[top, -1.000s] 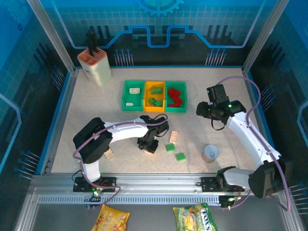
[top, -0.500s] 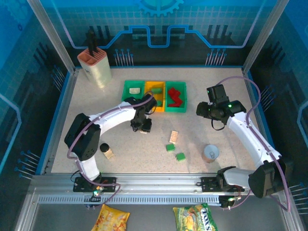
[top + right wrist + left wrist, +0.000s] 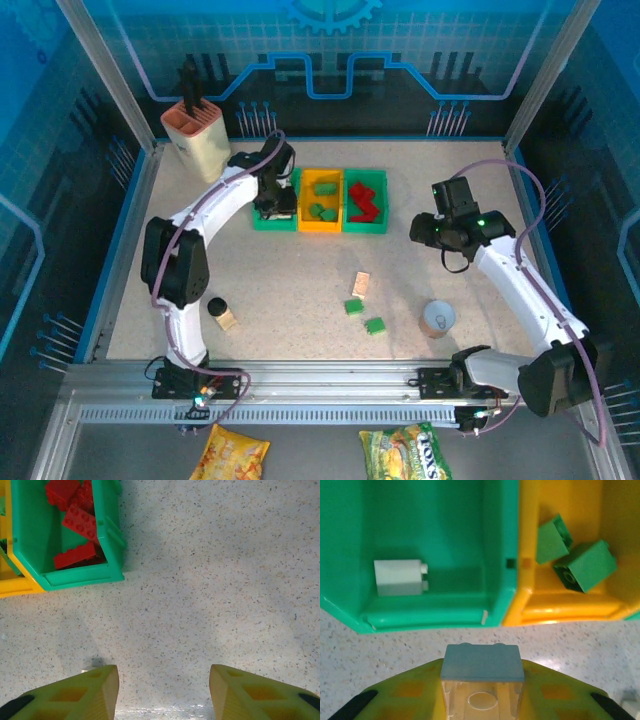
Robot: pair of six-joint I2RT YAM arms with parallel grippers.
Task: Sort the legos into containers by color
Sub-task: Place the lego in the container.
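Observation:
Three containers stand in a row: a left green bin [image 3: 262, 221], an orange-yellow bin [image 3: 321, 226] and a right green bin [image 3: 366, 227]. My left gripper [image 3: 268, 202] hovers over the left green bin's near edge, shut on a pale cream brick [image 3: 482, 662]. Two cream bricks lie inside that bin [image 3: 420, 617]. Green bricks [image 3: 582, 565] lie in the orange-yellow bin [image 3: 560, 612], red bricks [image 3: 75, 522] in the right green one [image 3: 80, 577]. My right gripper [image 3: 164, 690] is open over bare table, right of the bins [image 3: 430, 228]. Loose on the table are a cream brick [image 3: 361, 283] and two green bricks [image 3: 353, 306] [image 3: 375, 324].
A round grey cup [image 3: 438, 318] stands at the front right. A tan piece with a black cap [image 3: 220, 312] sits front left by the left arm's base. A tall cream-and-pink holder [image 3: 197, 140] is in the back left corner.
My left arm swung from the middle of the table back to the left green bin, carrying the cream brick. The right arm barely moved.

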